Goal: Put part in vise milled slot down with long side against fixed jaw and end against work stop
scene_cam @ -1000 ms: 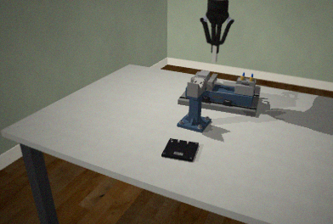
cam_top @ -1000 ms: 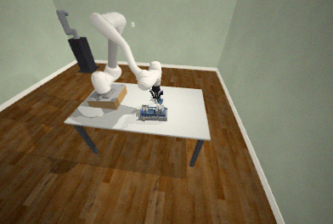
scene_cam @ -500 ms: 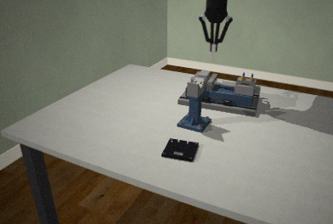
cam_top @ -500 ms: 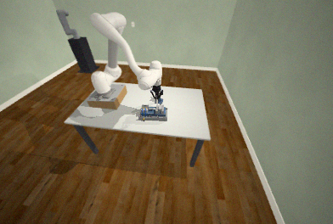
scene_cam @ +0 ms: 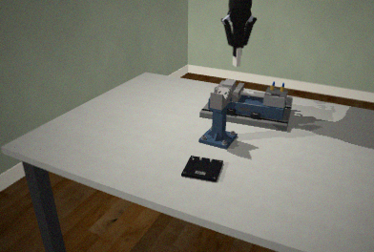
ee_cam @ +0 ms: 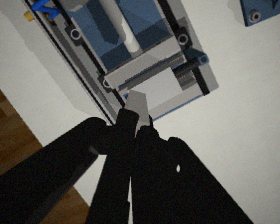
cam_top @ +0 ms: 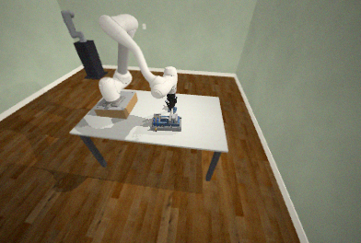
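The part (ee_cam: 163, 86), a pale block, lies in the vise (cam_top: 167, 123) (scene_cam: 258, 111) between the jaws. Its upper face looks plain, with no slot showing. Its long side lies along the fixed jaw (ee_cam: 183, 101), and one end is near the work stop (ee_cam: 189, 65); any small gaps cannot be made out. A gap with dark bars separates it from the moving jaw (ee_cam: 141, 63). My gripper (scene_cam: 237, 61) (ee_cam: 133, 104) is shut and empty, above the vise. Its fingertips cover one corner of the part in the wrist view. The infeed plate (scene_cam: 202, 167) is bare.
The V-block (scene_cam: 218, 99) stands on its blue post (scene_cam: 218, 123) in front of the vise in the exterior view. The air cylinder (scene_cam: 276, 97) with its upright fittings is at the vise's far end. The arm's wooden-sided base box (cam_top: 119, 110) sits on the table (cam_top: 198, 133).
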Available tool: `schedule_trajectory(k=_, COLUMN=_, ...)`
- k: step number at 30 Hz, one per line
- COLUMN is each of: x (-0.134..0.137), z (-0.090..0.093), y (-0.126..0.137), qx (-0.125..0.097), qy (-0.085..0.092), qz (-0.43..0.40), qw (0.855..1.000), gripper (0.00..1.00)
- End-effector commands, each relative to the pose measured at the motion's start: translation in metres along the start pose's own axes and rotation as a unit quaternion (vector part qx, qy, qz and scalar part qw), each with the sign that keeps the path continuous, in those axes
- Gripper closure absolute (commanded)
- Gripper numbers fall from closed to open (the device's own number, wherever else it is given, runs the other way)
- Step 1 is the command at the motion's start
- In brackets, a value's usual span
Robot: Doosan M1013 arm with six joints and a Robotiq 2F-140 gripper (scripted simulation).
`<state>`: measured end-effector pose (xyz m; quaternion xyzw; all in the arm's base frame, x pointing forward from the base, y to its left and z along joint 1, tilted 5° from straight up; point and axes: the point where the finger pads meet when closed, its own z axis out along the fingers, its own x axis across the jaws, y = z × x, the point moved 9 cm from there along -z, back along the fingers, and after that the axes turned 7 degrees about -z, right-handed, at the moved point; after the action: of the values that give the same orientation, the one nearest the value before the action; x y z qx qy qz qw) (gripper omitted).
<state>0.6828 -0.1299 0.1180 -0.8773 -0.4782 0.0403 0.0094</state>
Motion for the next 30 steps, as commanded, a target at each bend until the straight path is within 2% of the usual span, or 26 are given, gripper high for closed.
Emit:
schedule_trajectory(k=1, x=-0.004, z=0.002, y=0.008, qx=0.004, qy=0.003, qz=-0.087, qw=0.996, gripper=1.00)
schedule_trajectory(k=9, x=-0.006, z=0.002, y=0.018, qx=0.004, qy=0.004, qz=-0.223, qw=0.975, gripper=1.00)
schedule_trajectory(k=10, x=-0.007, z=0.002, y=0.020, qx=0.004, qy=0.004, qz=-0.257, qw=0.966, gripper=1.00)
schedule_trajectory(k=13, x=-0.007, z=0.002, y=0.021, qx=0.004, qy=0.004, qz=-0.261, qw=0.965, gripper=1.00)
schedule_trajectory(k=16, x=-0.008, z=0.002, y=0.027, qx=0.003, qy=0.004, qz=-0.346, qw=0.938, gripper=1.00)
schedule_trajectory(k=19, x=-0.009, z=0.002, y=0.030, qx=0.003, qy=0.005, qz=-0.385, qw=0.923, gripper=1.00)
schedule_trajectory(k=30, x=-0.009, z=0.002, y=0.031, qx=0.003, qy=0.005, qz=-0.392, qw=0.920, gripper=1.00)
